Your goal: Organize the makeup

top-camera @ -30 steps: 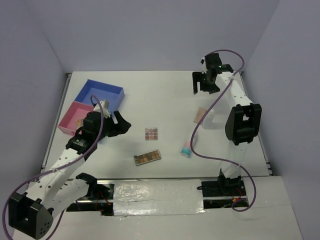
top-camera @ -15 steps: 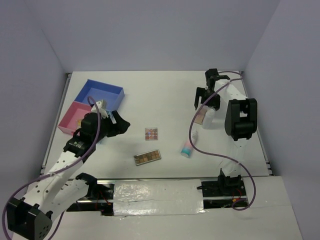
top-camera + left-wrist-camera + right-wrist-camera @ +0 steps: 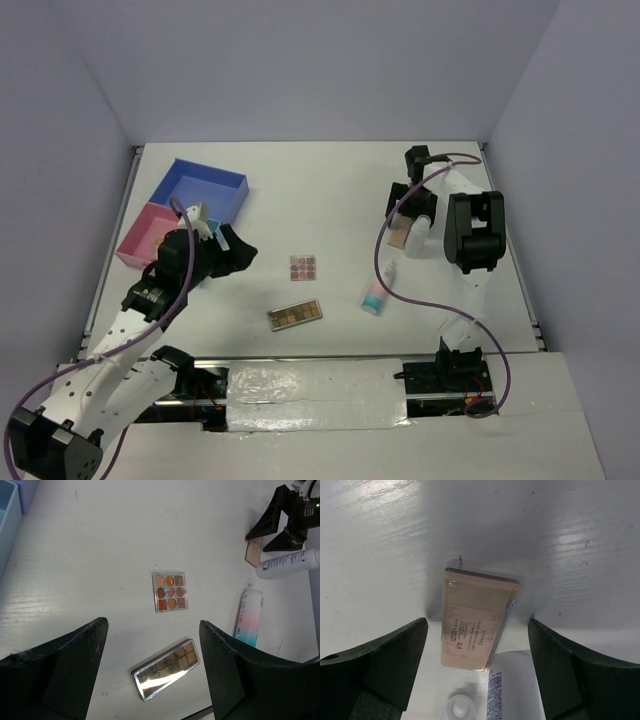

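Note:
A square eyeshadow palette (image 3: 303, 267) (image 3: 170, 591) and a long mirrored palette (image 3: 295, 315) (image 3: 166, 669) lie mid-table. My left gripper (image 3: 243, 254) (image 3: 152, 626) hovers open to their left, holding nothing. A white-pink-teal tube (image 3: 375, 295) (image 3: 249, 617) lies further right. The beige compact (image 3: 400, 234) (image 3: 475, 622) lies label-up against a white bottle (image 3: 420, 238) (image 3: 512, 690). My right gripper (image 3: 409, 204) (image 3: 477, 625) hangs open just above the compact, one finger on each side, not touching it. No sponges are visible.
The blue tray (image 3: 238, 188) and pink tray (image 3: 128, 250) stand at the far left, with a teal compartment edge (image 3: 7, 515) beside them. The enclosure's walls close in the table on three sides. The right arm's purple cable (image 3: 385, 270) loops over the tube.
My right gripper has swung from the back wall forward and down to just over the compact. The left arm has barely moved. The makeup has not moved.

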